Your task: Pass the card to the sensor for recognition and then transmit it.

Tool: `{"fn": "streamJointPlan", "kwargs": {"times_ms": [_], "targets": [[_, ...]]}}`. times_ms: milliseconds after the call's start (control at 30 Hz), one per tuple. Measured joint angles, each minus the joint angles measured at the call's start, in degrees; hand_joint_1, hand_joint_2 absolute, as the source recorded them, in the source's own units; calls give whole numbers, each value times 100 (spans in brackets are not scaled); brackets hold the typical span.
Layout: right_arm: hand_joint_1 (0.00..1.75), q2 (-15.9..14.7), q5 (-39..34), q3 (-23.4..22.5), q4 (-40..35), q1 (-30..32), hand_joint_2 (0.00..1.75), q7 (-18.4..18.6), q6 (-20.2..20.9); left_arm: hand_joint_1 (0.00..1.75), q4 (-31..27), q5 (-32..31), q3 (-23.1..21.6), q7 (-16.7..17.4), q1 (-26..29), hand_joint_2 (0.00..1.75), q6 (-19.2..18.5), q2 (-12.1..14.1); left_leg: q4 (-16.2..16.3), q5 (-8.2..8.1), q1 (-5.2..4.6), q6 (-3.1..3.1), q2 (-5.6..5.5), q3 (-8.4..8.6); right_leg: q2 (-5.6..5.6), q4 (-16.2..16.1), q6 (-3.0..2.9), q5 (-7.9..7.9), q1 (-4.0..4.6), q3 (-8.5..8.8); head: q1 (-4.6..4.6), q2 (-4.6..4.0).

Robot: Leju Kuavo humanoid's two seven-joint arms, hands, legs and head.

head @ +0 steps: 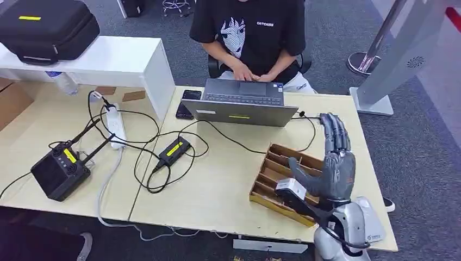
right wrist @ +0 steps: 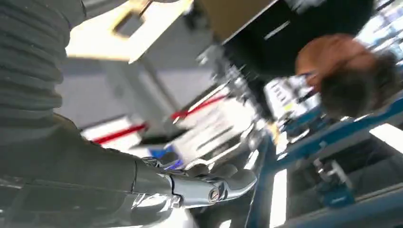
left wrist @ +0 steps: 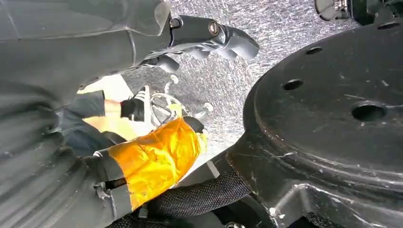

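Right robot hand (head: 332, 166) raised above the wooden slotted tray (head: 272, 163), fingers extended and close together, gripping nothing. White card (head: 290, 187) lying on the tray's near end, just beside the thumb. Left robot hand (left wrist: 204, 40) hanging over carpet, fingers extended, holding nothing. Grey laptop (head: 239, 103) beyond the tray on the bench (head: 217, 185), person typing.

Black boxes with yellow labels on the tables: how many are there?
3. A large black zipped case sits on the white raised shelf, a black antenna box at the left table's near edge, and a small flat black box among the cables. Others may be hidden.
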Motion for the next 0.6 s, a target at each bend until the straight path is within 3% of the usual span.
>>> {"fn": "streamJointPlan", "kwargs": {"times_ms": [200, 600], "targets": [[0, 0, 1468, -470, 170, 124, 175, 751, -250, 0, 0, 37, 0, 18, -4, 175, 26, -15, 0, 1, -1, 0, 1, 0, 0, 0, 1, 1, -1, 0, 2, 0], [0, 0, 1921, -639, 920, 59, 175, 1104, 135, 0, 0, 81, 0, 50, -11, 175, 24, -15, 0, 0, -1, 0, 0, -1, 0, 0, 0, 0, 0, 0, 2, 0]]}}
